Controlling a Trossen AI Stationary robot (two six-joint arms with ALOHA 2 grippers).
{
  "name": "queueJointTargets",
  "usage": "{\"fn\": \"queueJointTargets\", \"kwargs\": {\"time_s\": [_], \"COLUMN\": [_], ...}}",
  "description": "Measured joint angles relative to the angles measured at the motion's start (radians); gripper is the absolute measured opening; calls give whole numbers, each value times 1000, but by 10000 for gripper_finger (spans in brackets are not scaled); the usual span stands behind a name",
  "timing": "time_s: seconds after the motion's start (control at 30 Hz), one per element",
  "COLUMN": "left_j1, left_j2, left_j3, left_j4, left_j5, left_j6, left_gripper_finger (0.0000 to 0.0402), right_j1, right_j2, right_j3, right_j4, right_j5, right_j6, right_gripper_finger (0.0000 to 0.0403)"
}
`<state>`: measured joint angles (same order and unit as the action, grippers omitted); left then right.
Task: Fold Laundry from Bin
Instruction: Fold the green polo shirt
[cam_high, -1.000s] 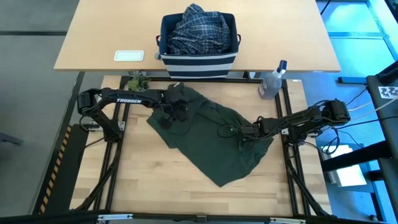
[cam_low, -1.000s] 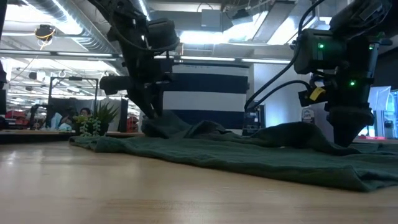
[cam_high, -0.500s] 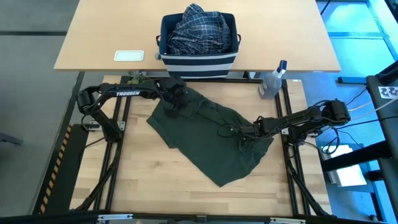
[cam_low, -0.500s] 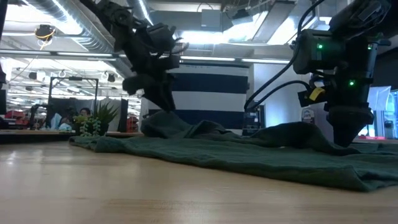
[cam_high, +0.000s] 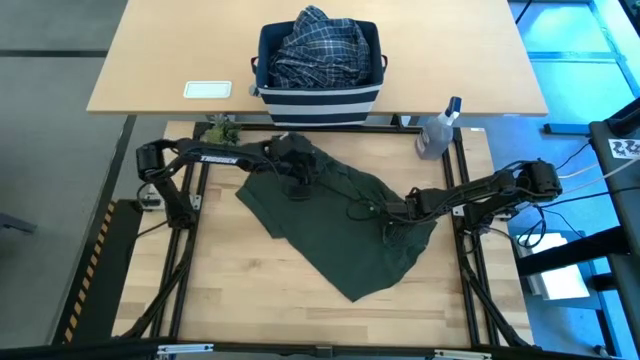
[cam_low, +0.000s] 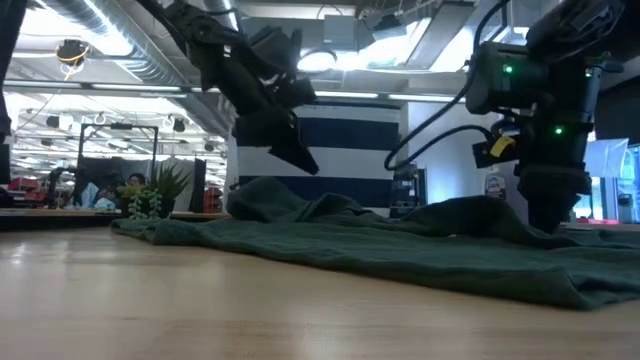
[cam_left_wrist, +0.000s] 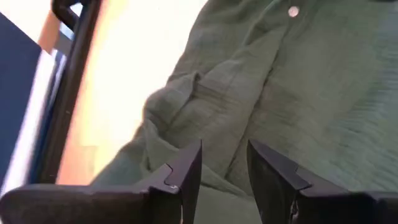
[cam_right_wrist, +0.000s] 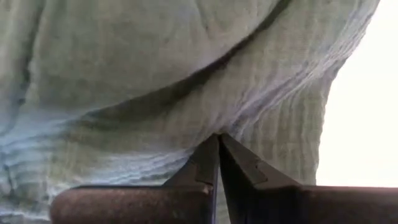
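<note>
You're flattening the green shirt on the bench. Left end effector hovers spread, empty; right end effector pressed shut on cloth. Next: grab an edge w/ left, fold.

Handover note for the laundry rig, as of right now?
Left tool: open, empty, above the olive garment near its far edge.
Right tool: shut, down on the garment's right side; whether it pinches cloth I cannot tell.
Olive garment lies spread on the table, wrinkled and unfolded.
Plaid shirt sits in the bin on the far table.
Done: one garment out. Left: fold it, then the rest.
</note>
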<state>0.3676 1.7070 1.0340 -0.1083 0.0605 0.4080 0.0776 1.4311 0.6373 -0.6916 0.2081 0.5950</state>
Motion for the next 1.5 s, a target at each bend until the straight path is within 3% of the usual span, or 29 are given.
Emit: {"fn": "queueJointTargets", "kwargs": {"time_s": [0.3,0.6,1.0,1.2,1.3,1.43,1.5], "left_j1": [0,-12,2,36,31,14,14], "left_j2": [106,108,121,128,128,128,128], "left_j3": [0,0,0,0,0,0,0], "left_j4": [20,77,31,-26,-20,-12,-18], "left_j5": [-151,-260,-296,-219,-208,-183,-142], "left_j6": [-126,-174,-262,-294,-267,-214,-207], "left_gripper_finger": [121,122,122,120,99,25,8], "right_j1": [0,0,0,0,0,0,0], "right_j2": [0,-1,-2,-2,-2,-3,-3], "right_j3": [3,5,6,6,6,6,6], "right_j4": [2,22,22,26,26,25,25], "right_j5": [8,10,17,16,16,16,16], "right_j6": [-1,-2,-2,-2,-2,-2,-3], "right_gripper_finger": [17,17,17,17,17,17,17]}}
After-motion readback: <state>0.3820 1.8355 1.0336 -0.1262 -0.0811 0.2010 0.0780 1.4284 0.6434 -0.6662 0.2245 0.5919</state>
